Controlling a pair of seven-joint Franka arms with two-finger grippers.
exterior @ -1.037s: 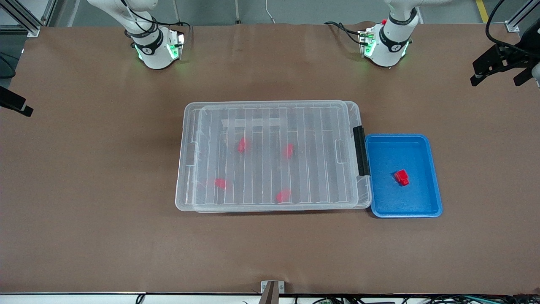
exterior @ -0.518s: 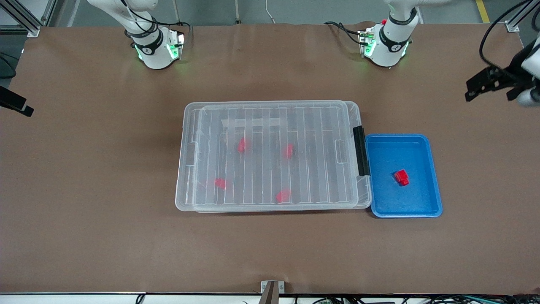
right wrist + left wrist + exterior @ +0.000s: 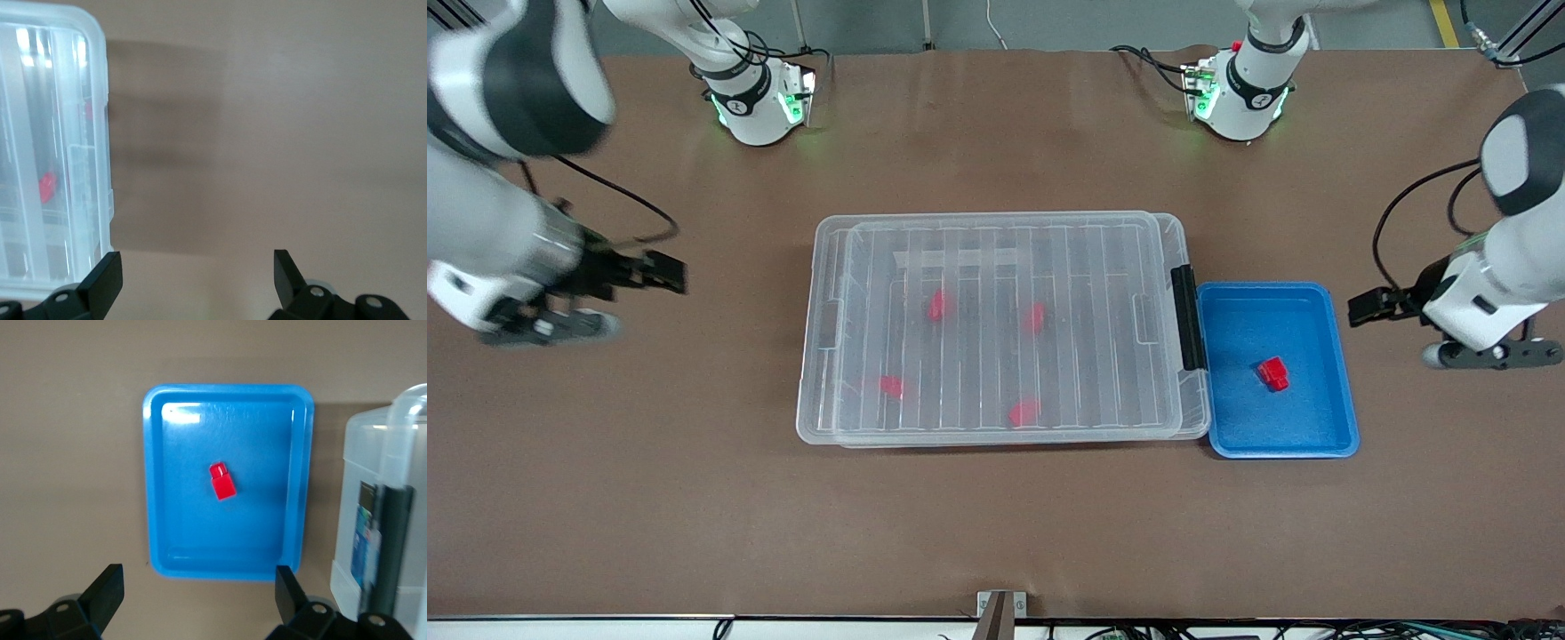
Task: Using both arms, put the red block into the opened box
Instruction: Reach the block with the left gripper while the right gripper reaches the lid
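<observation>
— Where's the tiny stepped red plastic block (image 3: 1273, 374)?
— In the shallow blue tray (image 3: 1323, 444), beside the lidded clear plastic box (image 3: 827, 267). Looks light, rigid; pinch its flat sides.
— Grippers?
— Left gripper (image 3: 200, 597) over the tray's edge, right gripper (image 3: 193, 280) over bare table; both spread wide, empty.

red block (image 3: 1274, 373), blue tray (image 3: 1343, 373), seemingly ribbed clear box (image 3: 823, 267)

From my feed the tabletop (image 3: 694, 498) is covered w/ a matte brown sheet, faint creases running across it, soft even overhead light w/ pale sheen patches toward the arm-base edge. Above that edge I see grey floor, a yellow floor stripe (image 3: 1440, 22) in one corner & aluminium frame struts (image 3: 1516, 40) at both corners. At the edge nearest the front cam there's a small metal bracket (image 3: 1000, 609), a white strip & loose cables (image 3: 1227, 631) below it.
</observation>
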